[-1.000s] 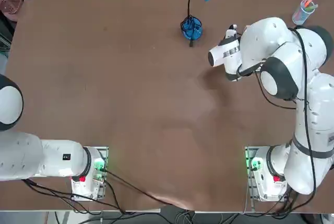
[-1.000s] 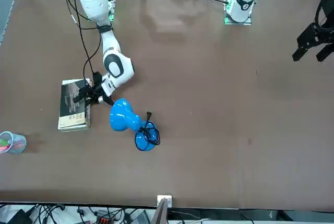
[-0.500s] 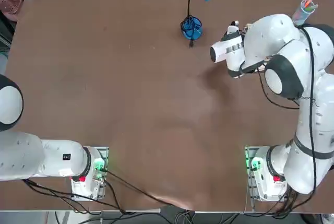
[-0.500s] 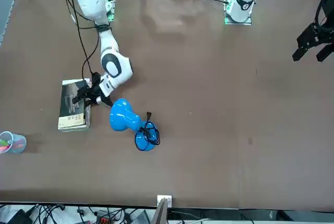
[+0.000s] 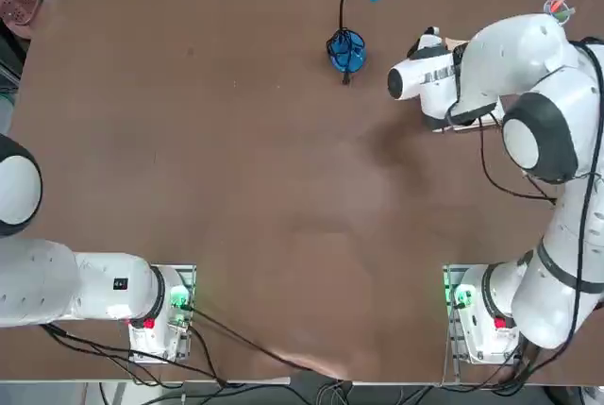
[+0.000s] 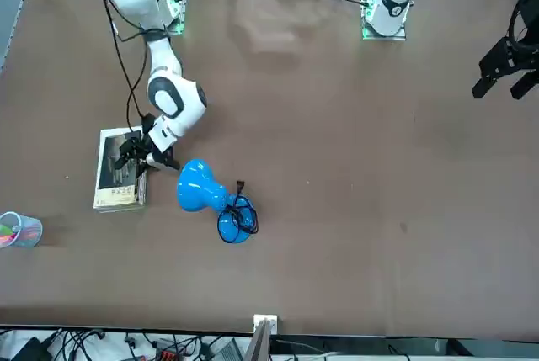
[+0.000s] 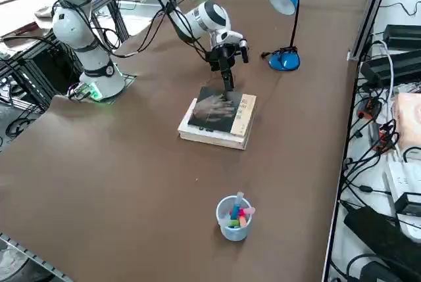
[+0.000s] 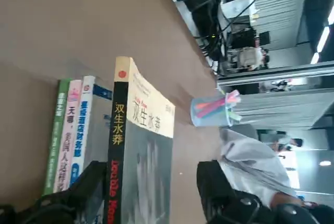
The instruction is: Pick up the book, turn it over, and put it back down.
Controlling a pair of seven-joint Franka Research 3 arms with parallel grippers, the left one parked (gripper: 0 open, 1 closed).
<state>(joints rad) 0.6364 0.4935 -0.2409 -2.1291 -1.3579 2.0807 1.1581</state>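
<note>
now the right gripper (image 7: 227,79) has shifted over the book (image 7: 220,112), which lies atop a stack (image 7: 212,132) near the blue lamp (image 7: 287,6); its jaws stand open astride the book's spine end, so a grasp looks close.

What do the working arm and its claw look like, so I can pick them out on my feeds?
The right arm is glossy white with rounded shells and dark grey bands at the joints. A thin black cable loops alongside it. Its base glows green with a red mark. The claw is black, with two stubby dark fingers showing in the wrist view.
</note>
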